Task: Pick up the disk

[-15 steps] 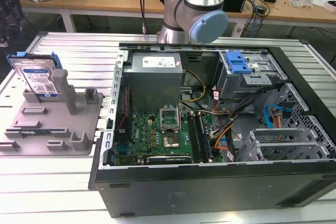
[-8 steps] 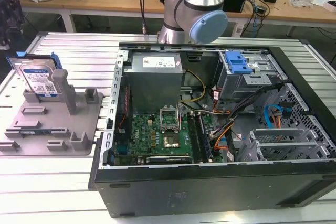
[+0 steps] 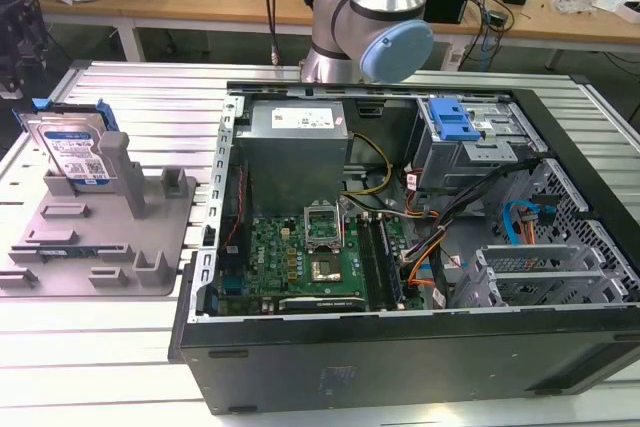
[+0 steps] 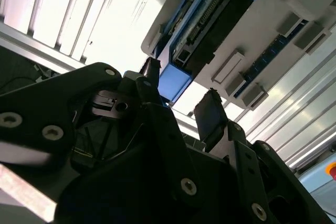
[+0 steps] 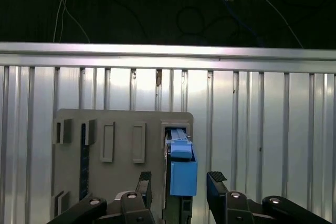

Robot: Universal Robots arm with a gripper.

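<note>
Tool [image 5: 180, 182] – jaws spread wide, nothing held; in the first wrist view its fingertips flank the blue edge of the disk [image 5: 181, 150] | disk [image 3: 72, 152] – upright in grey holder [image 3: 150, 237] on the table [image 3: 100, 347], exterior view's upper left | step, judged: approach | technique: stay centred, pads square to flat faces, clear of holder posts

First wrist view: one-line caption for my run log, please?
Open gripper lined up with the disk, which stands on edge in the grey holder on the ribbed metal table.
</note>
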